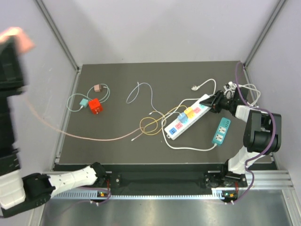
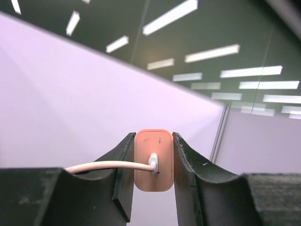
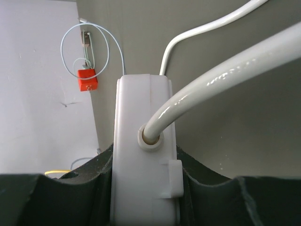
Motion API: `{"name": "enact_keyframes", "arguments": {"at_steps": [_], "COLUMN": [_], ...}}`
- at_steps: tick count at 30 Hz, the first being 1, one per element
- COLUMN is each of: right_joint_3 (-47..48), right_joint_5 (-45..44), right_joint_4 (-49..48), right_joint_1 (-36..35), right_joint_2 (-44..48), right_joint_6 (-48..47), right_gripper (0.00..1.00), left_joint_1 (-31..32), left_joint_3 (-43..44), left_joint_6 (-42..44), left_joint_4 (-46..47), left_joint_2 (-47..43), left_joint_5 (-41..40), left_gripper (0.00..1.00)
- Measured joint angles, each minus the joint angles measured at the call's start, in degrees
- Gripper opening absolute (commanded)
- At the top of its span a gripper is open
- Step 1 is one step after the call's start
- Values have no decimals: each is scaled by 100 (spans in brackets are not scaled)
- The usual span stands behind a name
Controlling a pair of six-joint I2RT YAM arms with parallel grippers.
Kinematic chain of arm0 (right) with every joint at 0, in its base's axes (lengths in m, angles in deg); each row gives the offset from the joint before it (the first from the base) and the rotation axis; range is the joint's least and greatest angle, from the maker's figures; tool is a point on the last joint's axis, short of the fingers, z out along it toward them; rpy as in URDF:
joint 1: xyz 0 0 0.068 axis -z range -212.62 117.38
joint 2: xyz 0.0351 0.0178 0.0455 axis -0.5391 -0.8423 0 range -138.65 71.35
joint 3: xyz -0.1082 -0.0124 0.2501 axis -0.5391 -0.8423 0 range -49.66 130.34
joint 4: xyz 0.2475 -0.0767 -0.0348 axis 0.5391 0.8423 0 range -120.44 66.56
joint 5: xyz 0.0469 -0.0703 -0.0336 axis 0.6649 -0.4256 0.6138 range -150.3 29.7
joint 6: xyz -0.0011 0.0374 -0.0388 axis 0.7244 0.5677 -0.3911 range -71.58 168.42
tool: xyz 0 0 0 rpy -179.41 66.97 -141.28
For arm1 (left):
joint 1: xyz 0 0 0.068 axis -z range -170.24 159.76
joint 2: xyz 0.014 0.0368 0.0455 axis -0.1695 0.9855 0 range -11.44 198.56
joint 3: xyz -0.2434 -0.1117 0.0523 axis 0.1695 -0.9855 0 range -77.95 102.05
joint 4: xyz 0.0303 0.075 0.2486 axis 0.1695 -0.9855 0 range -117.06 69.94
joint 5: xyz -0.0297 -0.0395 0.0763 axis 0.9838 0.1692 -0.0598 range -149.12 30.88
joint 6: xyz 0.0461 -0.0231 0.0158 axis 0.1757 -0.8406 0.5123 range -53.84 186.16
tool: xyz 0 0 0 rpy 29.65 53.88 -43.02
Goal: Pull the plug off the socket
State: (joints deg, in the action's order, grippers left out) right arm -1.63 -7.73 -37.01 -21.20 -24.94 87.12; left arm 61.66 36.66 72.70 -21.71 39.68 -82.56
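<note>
The dark bench (image 1: pixel 117 80) carries a white power strip (image 1: pixel 188 120), lying slantwise toward its right side. The right claw (image 1: pixel 215 101) is part-way closed across the strip's far end, its fingers pressed on both long sides just where the thick white cord (image 3: pixel 225 66) comes out.

The left claw (image 2: pixel 153 137) is raised high off the bench at the left. It is closed part-way on a small pink plug (image 2: pixel 154 160), gripping its two flat sides. The plug is well apart from the strip, so it looks to be out of its socket already. Its thin pink cable (image 2: pixel 108 165) trails down to the bench.

The plug should handle as light, hard and smooth. The flat sides are the place to hold it, not the soft cable. The strip is probably light too and would likely lift or slide unless pinned.
</note>
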Motion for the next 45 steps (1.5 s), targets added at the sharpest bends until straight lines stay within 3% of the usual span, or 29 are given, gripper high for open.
{"name": "enact_keyframes", "arguments": {"at_steps": [5, 8, 11, 12, 13, 15, 20, 21, 29, 37, 41, 45], "right_joint_3": [157, 420, 623, 654, 662, 728, 835, 841, 1290, 1582, 1532, 1552], "right_joint_5": [9, 72, 136, 136, 127, -120, -739, -835, -1110, -638, 63, 855], "right_joint_4": [144, 293, 520, 627, 715, 916, 1534, 1685, 2793, 4350, 5515, 7082], "right_joint_1": [-37, -74, -155, -197, -234, -295, -317, -317, -299, -256, -214, -625], "right_joint_2": [-133, -522, -844, -872, -874, -872, -636, -514, 415, 1016, 1375, 1895], "right_joint_6": [-109, -120, -166, -245, -328, -804, -1880, -2079, -3864, -6109, -8201, -11060], "right_gripper": [0, 7, 35, 54, 62, 75, 90, 98, 100, 100, 100, 100], "left_joint_1": [0, 0, 2, 2, 2, 2, 0, 0, 0, 0, 0, 0], "left_joint_3": [-942, -1419, -1655, -1694, -1749, -1873, -2164, -2188, -2210, -2391, -2415, -2417], "left_joint_6": [-105, -109, -118, -129, -149, -192, -238, -243, -367, -522, -651, -820], "left_joint_4": [-540, -612, -671, -662, -643, -553, -348, -319, -190, -127, -127, -72], "left_joint_2": [616, 890, 1117, 1141, 1130, 1036, 734, 710, 754, 800, 817, 855], "left_joint_5": [-31, -44, -22, -20, -17, -9, 2, 4, 210, 468, 610, 743], "left_gripper": [0, 0, 0, 0, 0, 0, 0, 0, 0, 0, 0, 0]}}
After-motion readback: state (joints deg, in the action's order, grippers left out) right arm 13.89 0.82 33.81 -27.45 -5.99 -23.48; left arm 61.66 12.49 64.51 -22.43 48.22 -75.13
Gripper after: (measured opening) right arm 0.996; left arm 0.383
